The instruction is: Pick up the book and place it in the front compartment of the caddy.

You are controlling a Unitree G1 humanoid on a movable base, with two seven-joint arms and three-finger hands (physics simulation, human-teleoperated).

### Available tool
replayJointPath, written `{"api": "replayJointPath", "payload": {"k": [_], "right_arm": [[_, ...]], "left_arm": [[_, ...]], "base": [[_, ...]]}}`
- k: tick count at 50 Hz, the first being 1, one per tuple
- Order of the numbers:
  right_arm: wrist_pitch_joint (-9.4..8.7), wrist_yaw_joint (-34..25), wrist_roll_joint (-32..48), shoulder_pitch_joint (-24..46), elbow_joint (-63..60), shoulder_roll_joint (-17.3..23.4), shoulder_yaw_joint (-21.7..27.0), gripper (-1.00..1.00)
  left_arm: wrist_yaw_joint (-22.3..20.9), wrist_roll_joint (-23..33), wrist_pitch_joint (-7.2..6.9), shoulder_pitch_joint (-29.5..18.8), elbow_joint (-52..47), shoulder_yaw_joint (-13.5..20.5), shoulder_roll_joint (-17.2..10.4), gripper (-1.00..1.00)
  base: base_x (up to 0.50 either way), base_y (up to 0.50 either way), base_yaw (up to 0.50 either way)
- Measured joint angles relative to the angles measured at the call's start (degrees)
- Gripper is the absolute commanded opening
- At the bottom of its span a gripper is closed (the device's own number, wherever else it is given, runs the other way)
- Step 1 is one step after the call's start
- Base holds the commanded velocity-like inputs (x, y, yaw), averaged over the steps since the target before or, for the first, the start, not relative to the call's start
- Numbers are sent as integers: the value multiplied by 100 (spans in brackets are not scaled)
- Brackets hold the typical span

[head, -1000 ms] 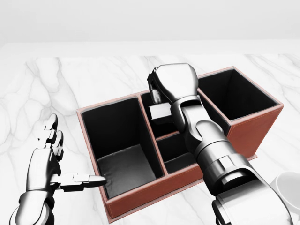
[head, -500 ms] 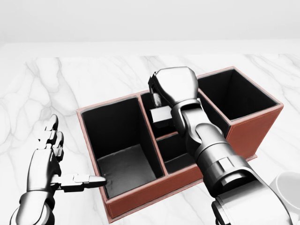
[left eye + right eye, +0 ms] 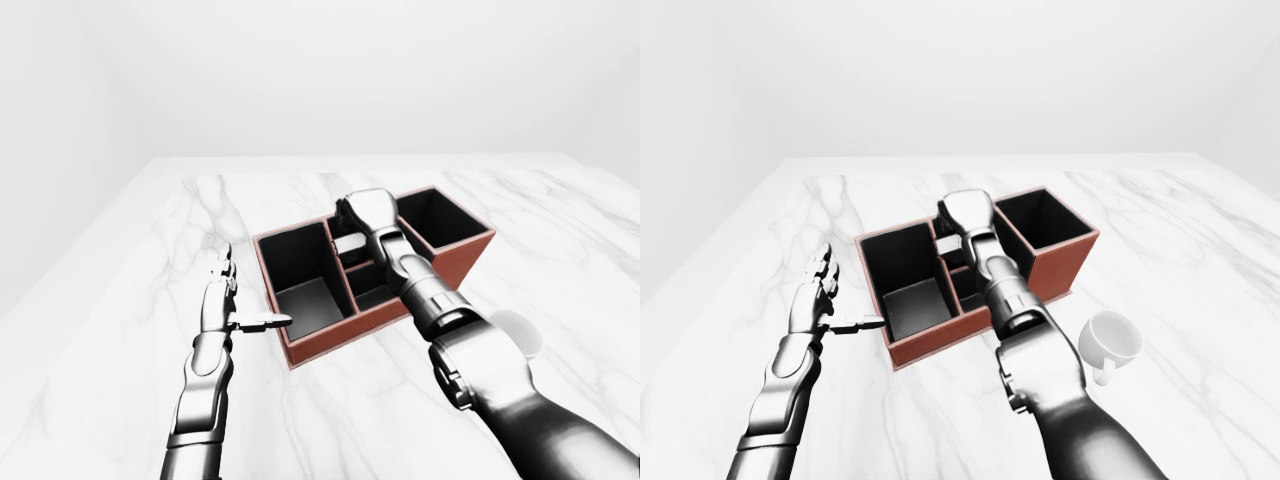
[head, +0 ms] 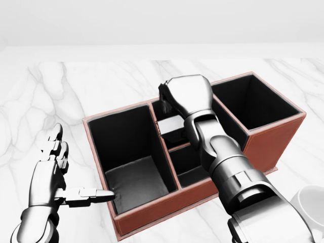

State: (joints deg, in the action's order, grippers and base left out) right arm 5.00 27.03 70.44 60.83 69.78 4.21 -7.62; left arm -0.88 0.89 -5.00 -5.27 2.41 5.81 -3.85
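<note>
Right hand (image 4: pixel 174 109) apparently clenched on the book (image 4: pixel 171 125) over the caddy's (image 4: pixel 152 215) upper middle compartment; left hand (image 4: pixel 50 174) spread open beside it.

one caddy (image 4: pixel 263 139), one book (image 4: pixel 171 124), one mug (image 3: pixel 1112 340), two robot hands (image 4: pixel 174 101)

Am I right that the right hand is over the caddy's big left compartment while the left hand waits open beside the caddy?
Not quite. The right hand is over the upper of the caddy's two small middle compartments, where a pale flat object, probably the book, sits under it; the head view shows this. The big left compartment holds nothing. The left hand does wait open beside the caddy.
</note>
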Motion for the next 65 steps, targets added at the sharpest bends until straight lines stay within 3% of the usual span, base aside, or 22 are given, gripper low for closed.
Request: {"api": "replayJointPath", "payload": {"k": [36, 65], "right_arm": [[0, 132, 193, -15, -72, 8, 13, 100], [0, -435, -342, -249, -843, 45, 165, 100]], "left_arm": [[-1, 5, 0, 4, -60, 4, -1, 100], [12, 13, 0, -21, 60, 1, -5, 100]], "base": [[0, 0, 0], [0, 0, 0]]}}
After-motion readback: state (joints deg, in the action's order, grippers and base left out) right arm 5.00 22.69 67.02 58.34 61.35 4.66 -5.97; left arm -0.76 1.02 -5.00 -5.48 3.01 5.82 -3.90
